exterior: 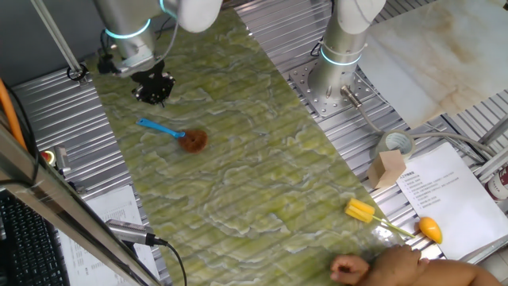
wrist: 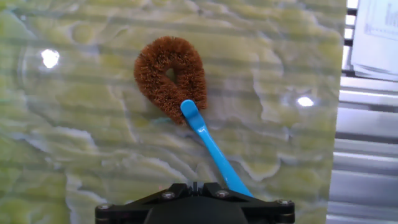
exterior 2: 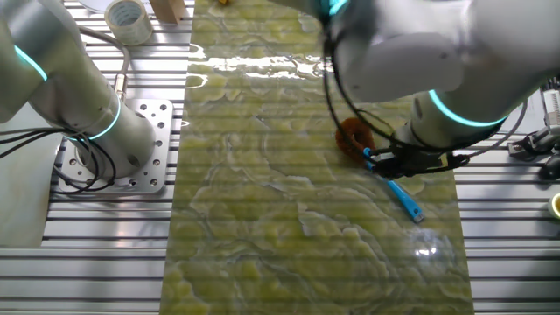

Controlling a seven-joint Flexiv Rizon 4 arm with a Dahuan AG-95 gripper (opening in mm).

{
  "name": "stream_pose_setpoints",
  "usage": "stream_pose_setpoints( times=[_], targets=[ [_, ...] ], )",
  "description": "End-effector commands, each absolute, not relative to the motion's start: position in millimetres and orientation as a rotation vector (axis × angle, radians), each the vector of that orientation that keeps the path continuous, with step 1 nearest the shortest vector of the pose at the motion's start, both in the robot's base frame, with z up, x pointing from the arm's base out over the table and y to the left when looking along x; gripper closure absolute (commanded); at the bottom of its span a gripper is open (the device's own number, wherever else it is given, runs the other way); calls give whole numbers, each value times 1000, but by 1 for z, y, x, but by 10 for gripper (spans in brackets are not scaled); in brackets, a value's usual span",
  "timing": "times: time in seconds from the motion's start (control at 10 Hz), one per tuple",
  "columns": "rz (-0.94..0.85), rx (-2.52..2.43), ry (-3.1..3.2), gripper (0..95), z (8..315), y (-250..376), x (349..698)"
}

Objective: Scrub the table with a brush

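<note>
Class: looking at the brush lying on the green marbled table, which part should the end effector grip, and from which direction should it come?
Grip the thin blue handle of the brush near its middle, coming straight down from above. It lies flat on the table, and the handle is narrow, unlike the wide bristle head.

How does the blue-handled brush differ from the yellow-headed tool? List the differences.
The brush has a round brown bristle head and a thin blue handle; the yellow-headed tool has a yellow head and an orange end. The brush lies near the gripper; the tool lies at the table edge near a person's hand. Both lie flat.
</note>
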State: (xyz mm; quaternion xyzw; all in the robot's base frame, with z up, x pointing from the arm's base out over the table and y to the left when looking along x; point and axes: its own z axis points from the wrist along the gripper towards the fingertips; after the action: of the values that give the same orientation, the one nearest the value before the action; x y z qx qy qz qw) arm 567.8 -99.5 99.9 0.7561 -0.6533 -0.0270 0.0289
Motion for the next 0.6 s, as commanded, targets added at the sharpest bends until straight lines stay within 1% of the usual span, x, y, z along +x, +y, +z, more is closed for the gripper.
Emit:
stream_pose_setpoints(
  times=[0.1,0.3,0.6],
  targets=[
    [-92,2293,-2040,950,99,-98,568],
    [-126,2305,-2038,950,99,-98,568],
    [-95,2363,-1977,950,99,-98,568]
  ],
)
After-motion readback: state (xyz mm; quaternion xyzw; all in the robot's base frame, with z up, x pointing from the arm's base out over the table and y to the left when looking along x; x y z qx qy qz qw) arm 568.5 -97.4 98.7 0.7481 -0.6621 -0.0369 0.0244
